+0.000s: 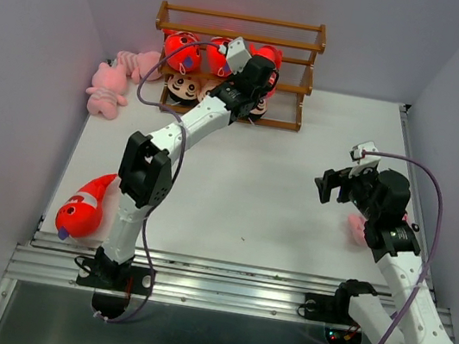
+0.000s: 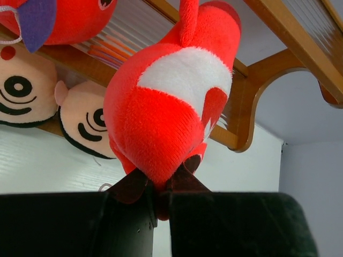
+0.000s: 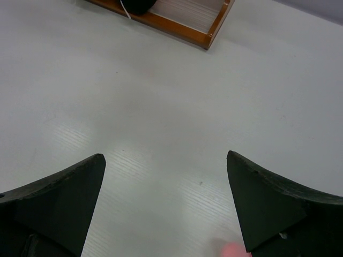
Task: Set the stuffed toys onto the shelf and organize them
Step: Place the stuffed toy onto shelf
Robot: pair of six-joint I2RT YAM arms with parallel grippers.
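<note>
A red-orange fish (image 2: 171, 107) is clamped in the left jaws at the shelf (image 2: 242, 112). The right jaws are spread wide above the bench (image 3: 161, 85); nothing is held.

**No readable writing**

No word, number, brand or sign can be read in any of the three views; the purple tag (image 2: 33, 20) hanging from a red-orange fish (image 2: 75, 19) at the upper left of the left wrist view shows only a plain face; whether it carries small print cannot be told.
</note>
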